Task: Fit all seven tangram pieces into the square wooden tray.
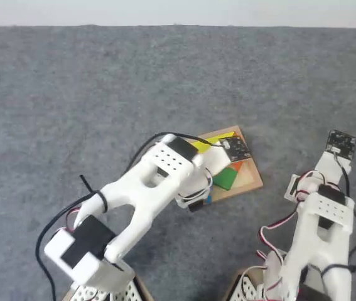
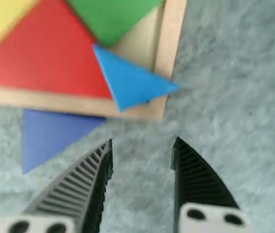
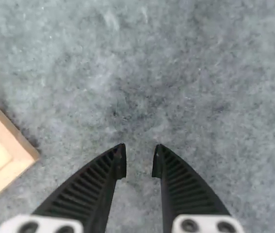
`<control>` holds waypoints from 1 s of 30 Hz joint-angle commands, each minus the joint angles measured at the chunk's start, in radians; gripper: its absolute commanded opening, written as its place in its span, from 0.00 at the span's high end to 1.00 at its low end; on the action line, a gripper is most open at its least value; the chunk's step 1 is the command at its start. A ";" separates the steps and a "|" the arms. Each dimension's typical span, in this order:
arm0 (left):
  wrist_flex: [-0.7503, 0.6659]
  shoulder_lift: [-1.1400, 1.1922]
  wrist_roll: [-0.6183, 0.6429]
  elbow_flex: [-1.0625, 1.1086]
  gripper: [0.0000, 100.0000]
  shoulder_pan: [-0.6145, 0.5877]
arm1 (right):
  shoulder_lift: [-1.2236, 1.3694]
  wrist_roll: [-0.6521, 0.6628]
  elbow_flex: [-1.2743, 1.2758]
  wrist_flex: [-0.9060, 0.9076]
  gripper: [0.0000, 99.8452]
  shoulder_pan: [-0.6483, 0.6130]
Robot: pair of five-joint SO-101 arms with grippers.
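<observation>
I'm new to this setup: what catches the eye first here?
The light blue triangle lies askew across the rim of the wooden tray, beside the red triangle. A darker blue triangle lies on the grey carpet just outside the tray, near the open left gripper.

Open carpet (image 1: 102, 81) surrounds the tray (image 1: 251, 177) — the left arm (image 1: 159, 182) overhangs its left side.

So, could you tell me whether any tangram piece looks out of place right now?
Yes. The light blue triangle lies askew across the rim of the wooden tray, its tip poking past it, and a darker blue triangle lies outside on the carpet.
</observation>
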 commanded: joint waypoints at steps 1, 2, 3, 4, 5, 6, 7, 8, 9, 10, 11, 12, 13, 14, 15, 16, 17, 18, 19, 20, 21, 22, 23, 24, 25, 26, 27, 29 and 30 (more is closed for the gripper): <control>-0.043 0.029 0.021 -0.073 0.81 0.026 | 0.050 0.014 -0.006 -0.058 0.90 0.013; -0.044 0.048 0.021 -0.085 0.81 0.025 | 0.059 0.014 -0.006 -0.064 0.90 0.012; -0.048 0.072 0.021 -0.101 0.81 0.021 | 0.064 0.014 -0.006 -0.065 0.90 0.012; -0.051 0.095 0.021 -0.117 0.81 0.021 | 0.070 0.014 -0.012 -0.065 0.90 0.012; -0.051 0.121 0.021 -0.133 0.81 0.021 | 0.079 0.014 -0.020 -0.064 0.90 0.012; -0.051 0.144 0.021 -0.150 0.81 0.021 | 0.085 0.014 -0.023 -0.065 0.90 0.012; -0.051 0.166 0.021 -0.165 0.81 0.021 | 0.090 0.014 -0.026 -0.064 0.90 0.012; -0.044 0.181 0.020 -0.180 0.81 0.020 | 0.096 0.014 -0.026 -0.067 0.90 0.012; -0.043 0.193 0.020 -0.194 0.81 0.018 | 0.101 0.014 -0.028 -0.070 0.90 0.012; -0.040 0.196 0.017 -0.203 0.81 0.011 | 0.102 0.014 -0.028 -0.070 0.90 0.012; -0.032 0.199 0.014 -0.213 0.81 0.003 | 0.104 0.014 -0.028 -0.070 0.90 0.012; -0.023 0.201 0.011 -0.219 0.81 -0.005 | 0.104 0.014 -0.028 -0.070 0.90 0.012; -0.014 0.199 -0.002 -0.225 0.81 -0.014 | 0.104 0.014 -0.028 -0.070 0.90 0.012; -0.008 0.199 -0.012 -0.229 0.81 -0.023 | 0.104 0.014 -0.028 -0.070 0.90 0.012; -0.006 0.199 -0.018 -0.236 0.81 -0.034 | 0.104 0.014 -0.028 -0.070 0.90 0.012; -0.003 0.204 -0.021 -0.242 0.81 -0.044 | 0.104 0.014 -0.028 -0.070 0.90 0.012; -0.003 0.206 -0.023 -0.249 0.81 -0.055 | 0.104 0.014 -0.028 -0.070 0.90 0.010; -0.003 0.206 -0.025 -0.254 0.81 -0.063 | 0.104 0.014 -0.028 -0.070 0.90 0.010; -0.005 0.206 -0.034 -0.255 0.81 -0.066 | 0.104 0.014 -0.028 -0.070 0.90 0.010; -0.005 0.206 -0.041 -0.255 0.81 -0.066 | 0.104 0.014 -0.028 -0.070 0.90 0.010; -0.006 0.206 -0.043 -0.255 0.81 -0.066 | 0.104 0.014 -0.028 -0.070 0.90 0.010; -0.008 0.206 -0.043 -0.259 0.81 -0.064 | 0.104 0.014 -0.028 -0.070 0.90 0.010; -0.008 0.206 -0.043 -0.265 0.81 -0.064 | 0.104 0.014 -0.028 -0.070 0.90 0.010; -0.009 0.206 -0.043 -0.268 0.81 -0.064 | 0.104 0.014 -0.028 -0.070 0.90 0.010; -0.009 0.206 -0.043 -0.277 0.81 -0.066 | 0.104 0.014 -0.028 -0.070 0.90 0.010; -0.009 0.207 -0.043 -0.283 0.81 -0.068 | 0.104 0.014 -0.028 -0.070 0.90 0.010; -0.009 0.207 -0.043 -0.288 0.81 -0.068 | 0.104 0.014 -0.028 -0.070 0.90 0.010; -0.020 0.207 -0.041 -0.294 0.81 -0.066 | 0.104 0.014 -0.028 -0.070 0.90 0.010; -0.032 0.207 -0.038 -0.295 0.81 -0.066 | 0.104 0.014 -0.028 -0.070 0.90 0.010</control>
